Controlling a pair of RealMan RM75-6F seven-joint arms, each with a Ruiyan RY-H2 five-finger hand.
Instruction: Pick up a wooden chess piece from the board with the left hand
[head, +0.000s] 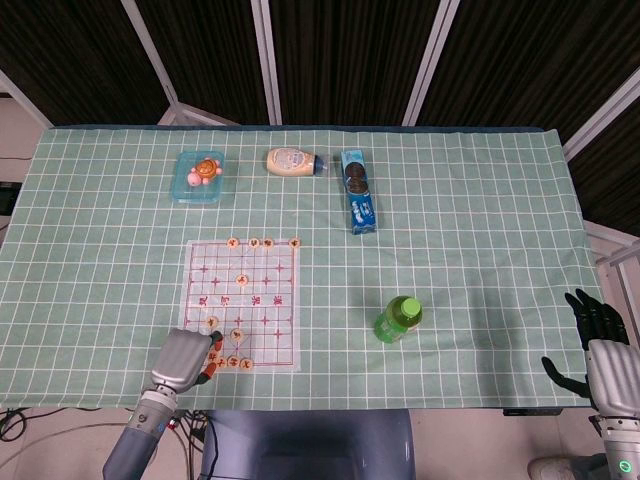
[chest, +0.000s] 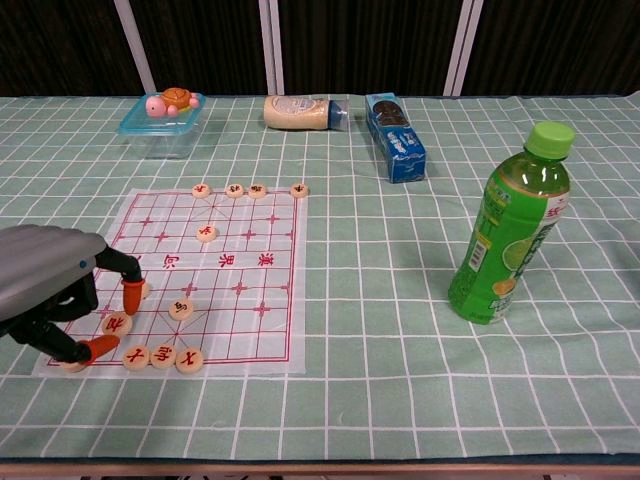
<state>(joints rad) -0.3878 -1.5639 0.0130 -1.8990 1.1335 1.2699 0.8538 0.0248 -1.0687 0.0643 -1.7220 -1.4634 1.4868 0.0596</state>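
Orange-tipped fingers (chest: 131, 296) of my left hand (chest: 45, 285) curl down over the near left corner of the translucent red-lined chess board (chest: 262, 262). They bracket a round pale wooden chess piece with a red character (chest: 115, 324), one tip beyond it, the thumb tip just before it. They pinch it, and the piece no longer lies flat on the board.

Step in hand, as I judge it: grasp closed, lift under way.

Three more wooden discs (chest: 162, 357) sit in a row just nearer than the target on the board's near edge.

Next move calls for keeping the pinch and carrying the piece on over the board, clear of that row.

My right hand (head: 598, 340) hangs far off the board, past the table edge, fingers loosely apart, holding nothing.
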